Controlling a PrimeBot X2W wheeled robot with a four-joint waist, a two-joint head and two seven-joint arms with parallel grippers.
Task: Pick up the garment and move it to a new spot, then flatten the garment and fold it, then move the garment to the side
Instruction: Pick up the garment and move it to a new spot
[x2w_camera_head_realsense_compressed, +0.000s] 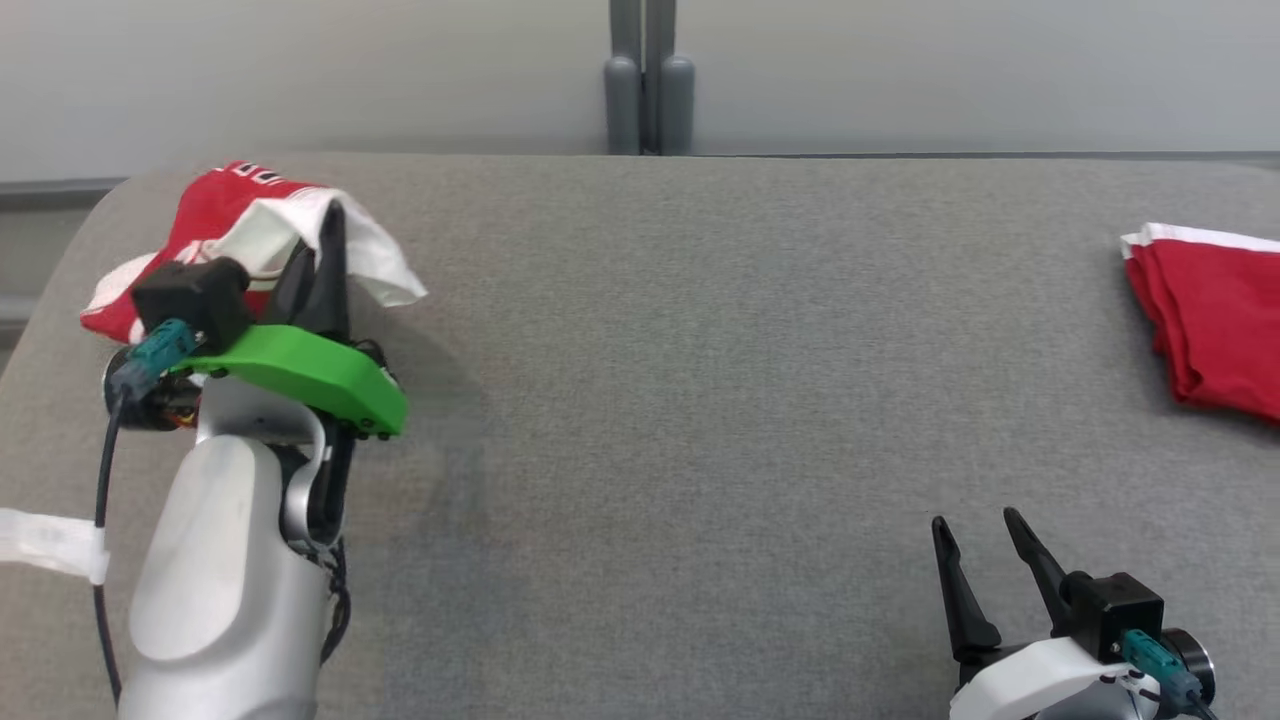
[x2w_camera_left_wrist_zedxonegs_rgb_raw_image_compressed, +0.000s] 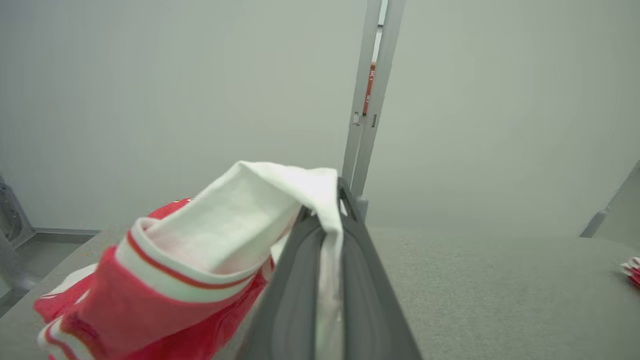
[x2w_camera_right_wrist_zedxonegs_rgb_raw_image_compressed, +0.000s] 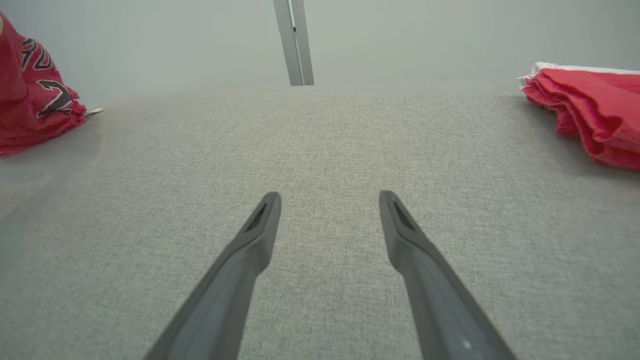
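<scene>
The garment (x2w_camera_head_realsense_compressed: 215, 215), a red jersey with white trim and dark lettering, is bunched at the far left of the grey table (x2w_camera_head_realsense_compressed: 700, 350). My left gripper (x2w_camera_head_realsense_compressed: 335, 215) is shut on a white fold of it and holds that fold a little above the heap. In the left wrist view the white cloth (x2w_camera_left_wrist_zedxonegs_rgb_raw_image_compressed: 240, 215) drapes over my left gripper (x2w_camera_left_wrist_zedxonegs_rgb_raw_image_compressed: 325, 200) and runs down between the closed fingers. The garment (x2w_camera_right_wrist_zedxonegs_rgb_raw_image_compressed: 35, 100) also shows at the left edge of the right wrist view. My right gripper (x2w_camera_head_realsense_compressed: 975, 520) stands open and empty near the table's front right, over bare cloth (x2w_camera_right_wrist_zedxonegs_rgb_raw_image_compressed: 330, 196).
A second red garment with a white edge (x2w_camera_head_realsense_compressed: 1215, 330) lies folded at the table's right edge, also seen in the right wrist view (x2w_camera_right_wrist_zedxonegs_rgb_raw_image_compressed: 590, 110). A grey post (x2w_camera_head_realsense_compressed: 648, 80) stands behind the table against the pale wall. The table's left corner is rounded.
</scene>
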